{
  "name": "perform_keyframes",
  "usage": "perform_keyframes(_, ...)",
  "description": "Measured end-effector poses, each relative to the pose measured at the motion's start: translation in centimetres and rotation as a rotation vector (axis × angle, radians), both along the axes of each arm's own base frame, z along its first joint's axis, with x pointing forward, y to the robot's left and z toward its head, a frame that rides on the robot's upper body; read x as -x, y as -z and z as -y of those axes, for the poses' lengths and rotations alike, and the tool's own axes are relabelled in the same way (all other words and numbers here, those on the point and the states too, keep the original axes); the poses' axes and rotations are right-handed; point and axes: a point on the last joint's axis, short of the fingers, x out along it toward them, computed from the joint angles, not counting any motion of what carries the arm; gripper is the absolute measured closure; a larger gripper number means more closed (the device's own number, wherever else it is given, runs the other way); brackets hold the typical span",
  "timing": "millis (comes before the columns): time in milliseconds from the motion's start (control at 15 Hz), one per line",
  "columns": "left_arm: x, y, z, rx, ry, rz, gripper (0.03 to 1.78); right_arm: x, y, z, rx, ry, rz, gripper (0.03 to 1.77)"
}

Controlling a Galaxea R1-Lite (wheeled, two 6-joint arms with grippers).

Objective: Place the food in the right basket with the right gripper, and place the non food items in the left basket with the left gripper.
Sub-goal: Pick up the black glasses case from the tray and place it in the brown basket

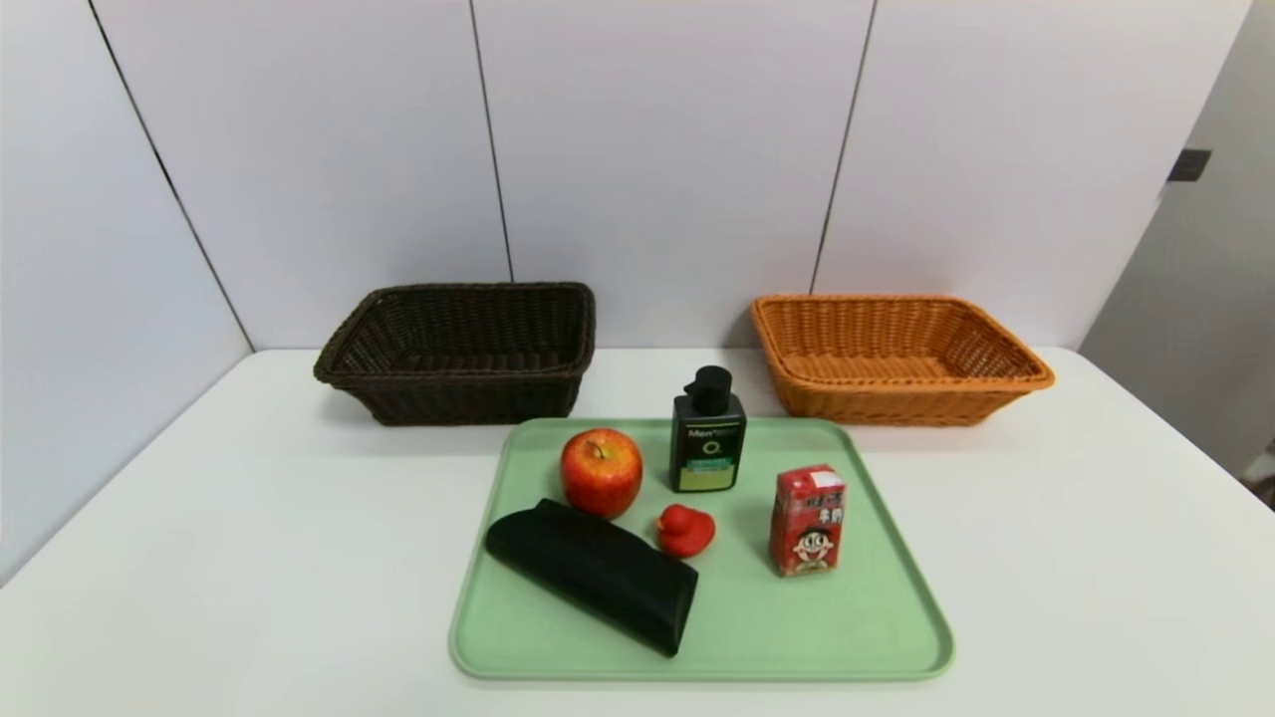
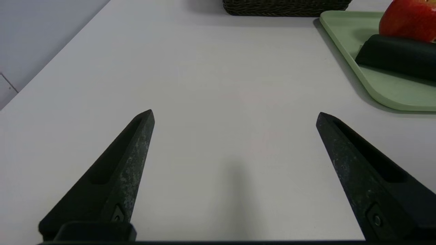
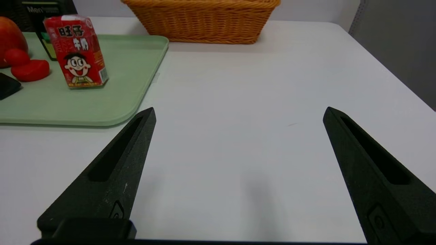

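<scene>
Holding five items, one green tray (image 1: 797, 637) fronts two baskets (image 1: 448, 398).

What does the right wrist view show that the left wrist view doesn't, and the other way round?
Only the right wrist view: the red drink carton with a cartoon face, the small red rubber duck, the orange woven wicker basket and the open right pincer.

Only the left wrist view: the open left pincer.

Both: the round red apple, part of the long black soft pouch and the pale green tray.
</scene>
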Motion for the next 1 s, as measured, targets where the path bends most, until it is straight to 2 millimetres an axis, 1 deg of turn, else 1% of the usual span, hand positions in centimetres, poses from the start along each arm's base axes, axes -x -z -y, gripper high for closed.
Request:
perform_keyframes(133,0.5,-1.5,0.0,0.015,0.001,0.033,0.12,0.6,-1.7,0.0,-0.004,-0.01,0.049,0.11)
perform_keyframes(267,1.4,-3.7,0.0,0.022,0.001,0.052,0.12,1.3,-4.0,0.0,-0.004,-0.022,0.069,0.11)
perform_keyframes(400,2.1,-6.2,0.0,0.024,0.006,0.037,0.12,1.4,-6.4,0.0,-0.005,-0.03,0.058,0.11)
perform_keyframes(467,2.2,-7.5,0.0,0.026,0.007,0.017,0.12,1.0,-7.4,0.0,-0.005,-0.034,0.04,0.11)
perform_keyframes(600,1.7,-9.9,0.0,0.035,0.006,-0.026,0.12,-0.2,-9.3,0.0,-0.005,-0.043,-0.017,0.11)
perform_keyframes(733,0.6,-11.9,0.0,0.041,0.005,-0.067,0.12,-1.8,-11.0,-0.1,-0.005,-0.047,-0.079,0.11)
perform_keyframes(867,-0.9,-13.8,0.0,0.045,0.004,-0.113,0.12,-3.7,-12.6,-0.1,-0.004,-0.047,-0.149,0.11)
perform_keyframes(1000,-2.7,-15.1,0.0,0.055,0.003,-0.168,0.12,-5.7,-14.0,-0.1,-0.003,-0.049,-0.222,0.11)
